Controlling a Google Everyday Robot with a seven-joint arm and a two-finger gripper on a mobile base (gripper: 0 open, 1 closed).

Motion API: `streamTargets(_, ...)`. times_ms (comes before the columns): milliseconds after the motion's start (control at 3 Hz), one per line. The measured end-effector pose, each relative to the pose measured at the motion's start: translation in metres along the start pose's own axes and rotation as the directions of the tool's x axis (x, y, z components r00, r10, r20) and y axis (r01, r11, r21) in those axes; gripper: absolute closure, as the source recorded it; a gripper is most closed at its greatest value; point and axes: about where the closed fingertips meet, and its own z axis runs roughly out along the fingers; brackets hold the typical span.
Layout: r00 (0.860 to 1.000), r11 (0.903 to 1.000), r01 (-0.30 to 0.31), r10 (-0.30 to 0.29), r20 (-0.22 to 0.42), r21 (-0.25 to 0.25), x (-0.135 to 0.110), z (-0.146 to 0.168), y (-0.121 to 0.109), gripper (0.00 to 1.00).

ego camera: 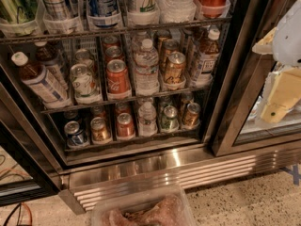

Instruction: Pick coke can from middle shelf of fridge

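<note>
The fridge (155, 166) stands open in front of me. On its middle shelf (127, 99) a red coke can (117, 77) with white script stands at the front of a lane, with two more red cans behind it. My gripper (281, 97), white with cream-yellow parts, hangs at the far right in front of the glass door, well to the right of the coke can and at about its height. It holds nothing that I can see.
Beside the coke can stand a green-and-white can (83, 82) on the left and a water bottle (146, 68) and a gold-brown can (175, 68) on the right. Brown tea bottles (40, 81) flank the shelf. The black door frame (235, 84) separates the shelves from my gripper. A clear plastic tub (141, 208) lies at the bottom.
</note>
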Motion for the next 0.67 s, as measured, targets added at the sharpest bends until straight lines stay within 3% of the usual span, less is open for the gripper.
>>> streamTargets(667,1.000,0.9998,-0.021,0.021,-0.011,-0.007,-0.0022,0.0055,-0.0001,0.00)
